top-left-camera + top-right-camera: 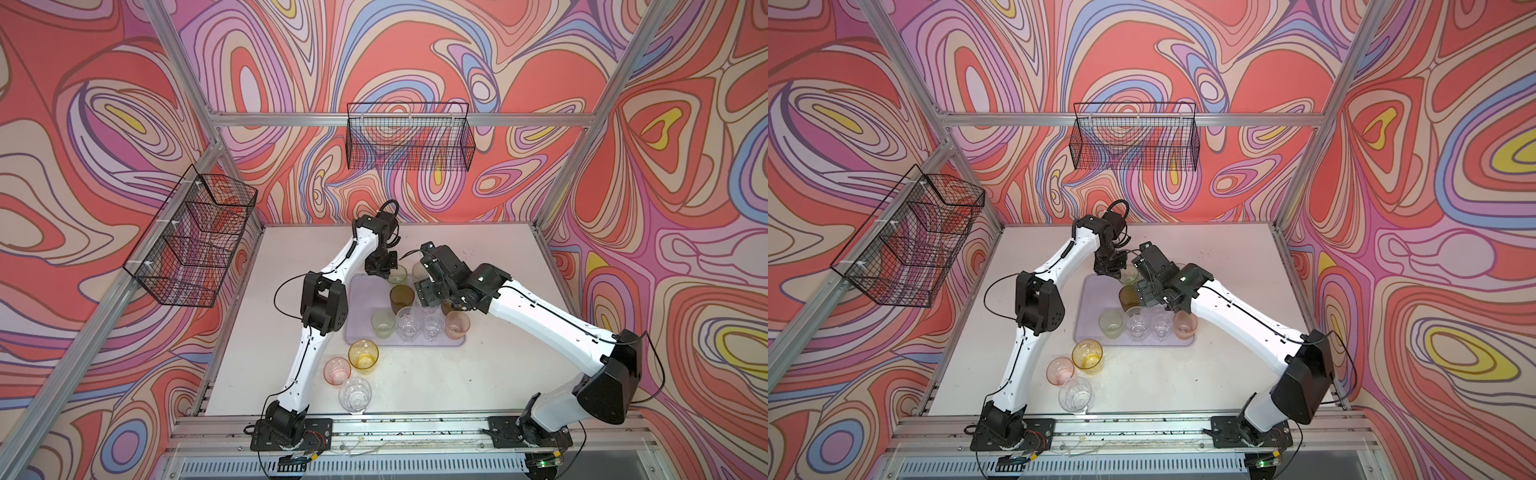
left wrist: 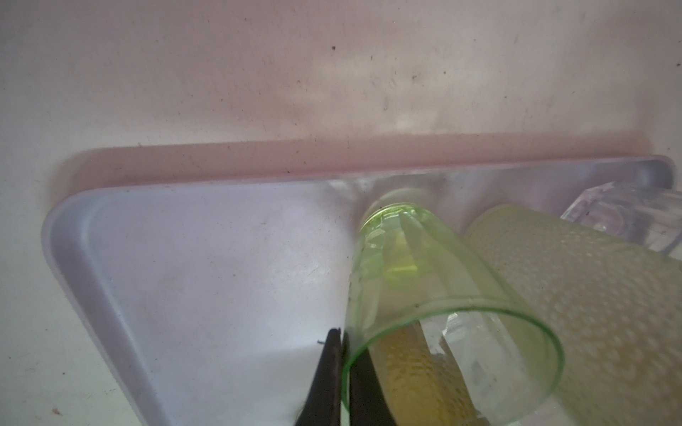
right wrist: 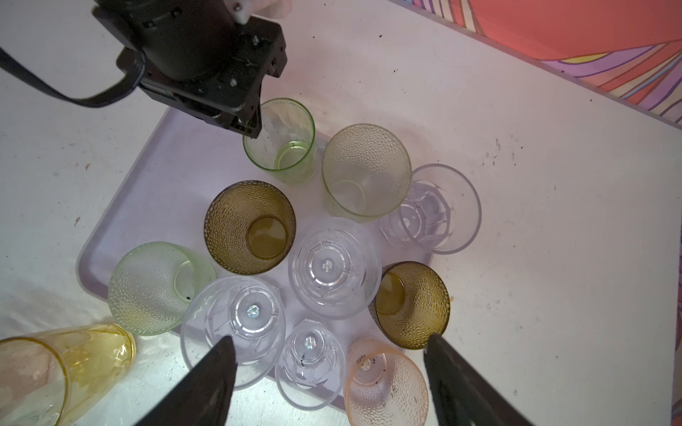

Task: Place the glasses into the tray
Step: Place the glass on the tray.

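Upright pale-green translucent tumbler (image 2: 424, 265), inside flat lavender tray (image 2: 184, 276), is pinched at its lip by left fingers (image 2: 328, 380); right fingers (image 3: 214, 376) are spread wide, empty.

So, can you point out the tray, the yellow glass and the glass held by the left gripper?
tray (image 1: 365, 299): in a top view, on its bare floor.
yellow glass (image 1: 363, 355): in a top view, on its inner wall.
held glass (image 3: 284, 125): right wrist view, on its inner wall.

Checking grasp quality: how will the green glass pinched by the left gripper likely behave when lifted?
The green glass looks thin and smooth, so probably light but slippery. The left gripper pinches just one side of its wall, so it may swing or tilt. Taller than wide, it could tip if nudged.
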Tool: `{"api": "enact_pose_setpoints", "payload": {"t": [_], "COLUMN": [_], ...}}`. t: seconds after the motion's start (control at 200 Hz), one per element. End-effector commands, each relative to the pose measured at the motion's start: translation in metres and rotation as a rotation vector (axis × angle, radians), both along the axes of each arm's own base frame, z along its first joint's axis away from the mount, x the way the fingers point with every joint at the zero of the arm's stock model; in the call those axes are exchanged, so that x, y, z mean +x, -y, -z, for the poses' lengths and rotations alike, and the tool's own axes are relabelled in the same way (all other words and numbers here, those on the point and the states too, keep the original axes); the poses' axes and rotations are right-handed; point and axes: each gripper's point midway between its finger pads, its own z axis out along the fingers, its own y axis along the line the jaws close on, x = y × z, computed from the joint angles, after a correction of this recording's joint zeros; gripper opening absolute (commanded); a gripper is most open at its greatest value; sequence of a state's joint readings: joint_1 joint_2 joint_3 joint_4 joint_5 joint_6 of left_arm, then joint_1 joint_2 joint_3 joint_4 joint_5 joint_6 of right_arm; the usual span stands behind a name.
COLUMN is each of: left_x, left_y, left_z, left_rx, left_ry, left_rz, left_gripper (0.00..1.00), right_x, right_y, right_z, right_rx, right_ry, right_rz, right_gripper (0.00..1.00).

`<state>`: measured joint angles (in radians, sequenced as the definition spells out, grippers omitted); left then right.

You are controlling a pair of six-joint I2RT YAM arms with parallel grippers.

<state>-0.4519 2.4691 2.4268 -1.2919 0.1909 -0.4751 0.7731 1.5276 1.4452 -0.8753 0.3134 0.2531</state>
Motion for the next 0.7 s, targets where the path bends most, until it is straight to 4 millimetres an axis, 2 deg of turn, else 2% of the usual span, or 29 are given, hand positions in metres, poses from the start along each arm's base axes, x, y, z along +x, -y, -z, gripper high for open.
{"api": "enact_pose_setpoints", "payload": {"t": [0.0,0.696], "left_x": [-0.0063,-0.0059], "left_y": [0.0017,0.0057], "left_z": [0.0130,0.0158], "left_rx": [0.009,-0.010], "left_ry": [-0.041,-0.046], "left_rz": [-0.001,0.000], "left_gripper": [0.07,0.12], "right_x": [0.0000,-0.0003], "right_y": [0.0048,0.0055], "right_z": [-0.0067,-0.0066], "right_rx": [0.014,0.017], "right_ry": [0.020,0.017], "right_rz": [0.015,0.019], "right_gripper": [0.84,0.83]}}
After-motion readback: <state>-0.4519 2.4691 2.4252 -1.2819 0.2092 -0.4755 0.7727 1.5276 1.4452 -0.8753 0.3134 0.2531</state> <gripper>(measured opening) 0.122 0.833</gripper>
